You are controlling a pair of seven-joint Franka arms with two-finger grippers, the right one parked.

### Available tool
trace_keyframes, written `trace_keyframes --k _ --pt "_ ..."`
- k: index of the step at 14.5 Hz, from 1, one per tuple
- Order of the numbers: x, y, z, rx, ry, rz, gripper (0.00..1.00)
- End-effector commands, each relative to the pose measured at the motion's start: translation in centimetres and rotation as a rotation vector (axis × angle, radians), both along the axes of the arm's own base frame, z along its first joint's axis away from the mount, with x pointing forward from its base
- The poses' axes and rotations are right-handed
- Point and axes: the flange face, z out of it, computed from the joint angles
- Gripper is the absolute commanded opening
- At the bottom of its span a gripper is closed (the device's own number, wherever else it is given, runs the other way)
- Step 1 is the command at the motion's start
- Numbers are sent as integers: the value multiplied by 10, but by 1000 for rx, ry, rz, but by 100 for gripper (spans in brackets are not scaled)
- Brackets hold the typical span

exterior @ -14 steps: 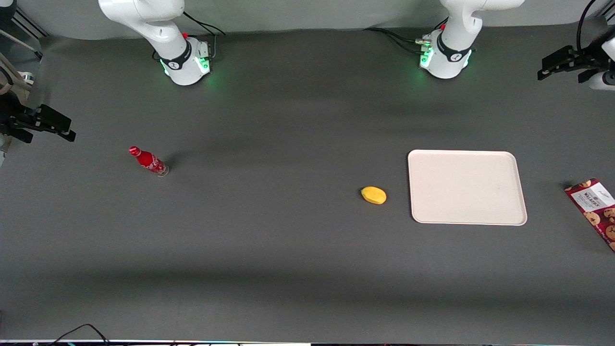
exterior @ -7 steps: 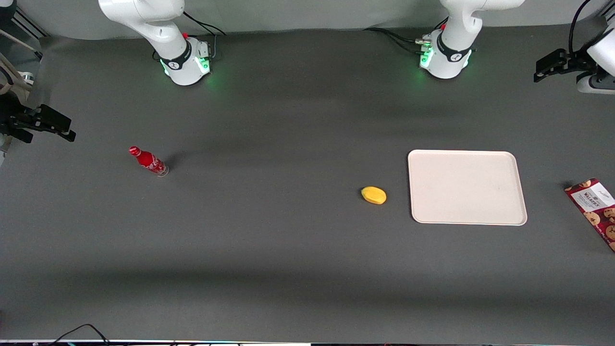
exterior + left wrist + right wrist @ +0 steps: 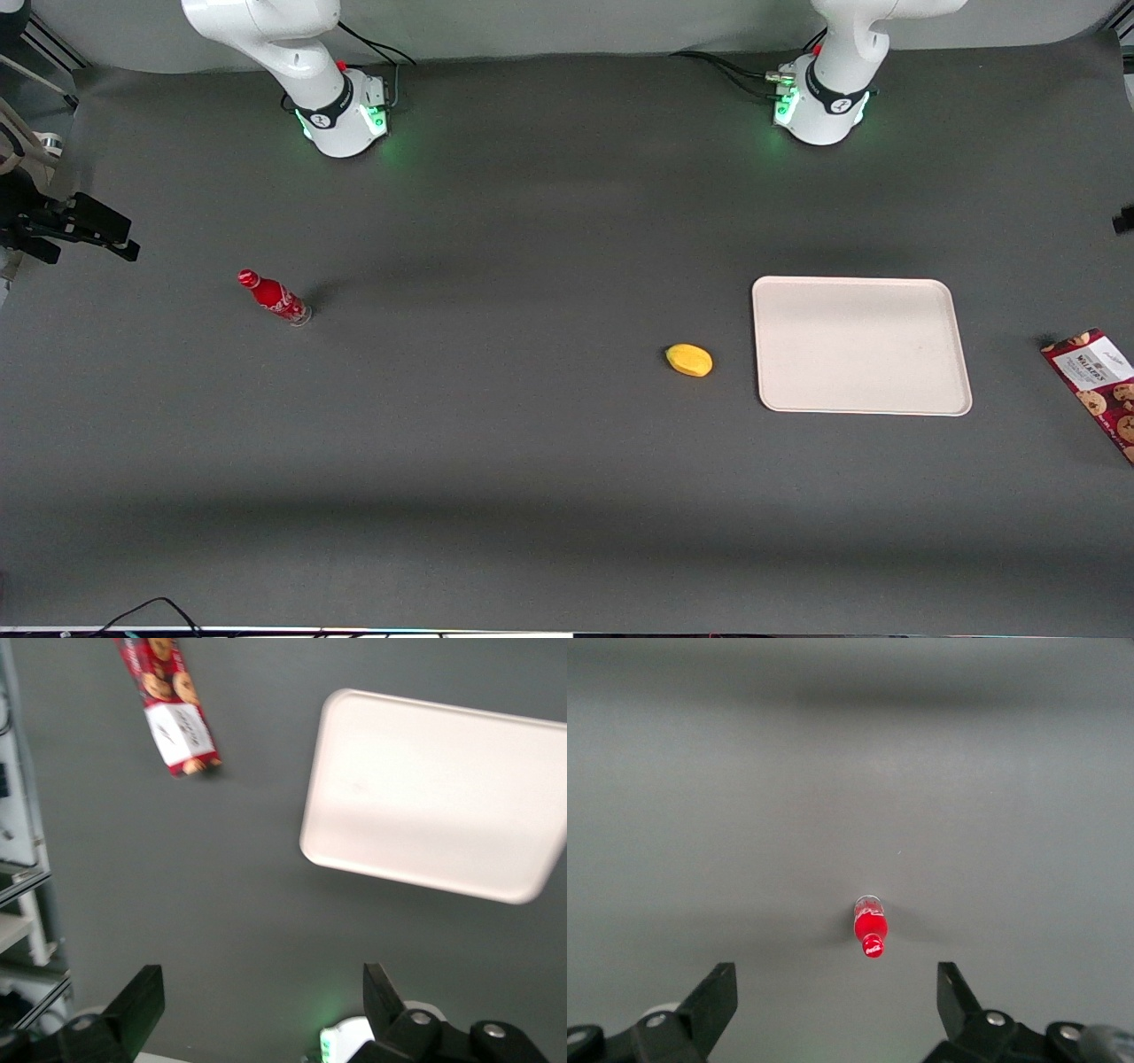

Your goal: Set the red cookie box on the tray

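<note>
Red cookie box (image 3: 1097, 384) flat at the tabletop's (image 3: 532, 443) working-arm edge.
Dark red, cookie pictures, white "Walkers" panel; tool (image 3: 261, 1005) spread wide, empty, high above bare table.

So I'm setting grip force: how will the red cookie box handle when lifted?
The red cookie box looks like thin printed card, so probably light and crushable. Long and narrow, it may swing if gripped near an end. It lies flat, unlikely to roll. The gripper, open, hangs above bare table.

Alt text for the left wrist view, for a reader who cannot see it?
The left arm's open hand hangs high over the dark table. Below it lie the empty cream tray and, apart from it, the red cookie box, flat on the table.
</note>
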Motion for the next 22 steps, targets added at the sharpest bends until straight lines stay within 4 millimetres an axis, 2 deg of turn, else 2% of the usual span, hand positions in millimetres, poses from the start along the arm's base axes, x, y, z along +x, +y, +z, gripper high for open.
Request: trace_keyframes --k 1,4,6,8,11,12,16,17,18,19,20,22 --pt "74 47 -59 142 -20 32 100" --pt "113 72 -128 218 -86 -9 100" --pt "129 92 -175 237 -114 -56 100" --pt "136 113 -222 221 -135 -102 100" --pt "131 157 -282 172 -150 -225 100" --pt "123 172 -299 154 -154 -230 100" --pt "99 211 -347 133 -180 -264 100" --pt "97 214 -354 125 -192 -275 100" --pt "95 214 -362 112 -193 -279 83" --pt "93 214 -364 97 -216 -251 14" --pt "92 217 -364 91 -227 -234 0" --pt "91 217 -363 85 -225 -230 0"
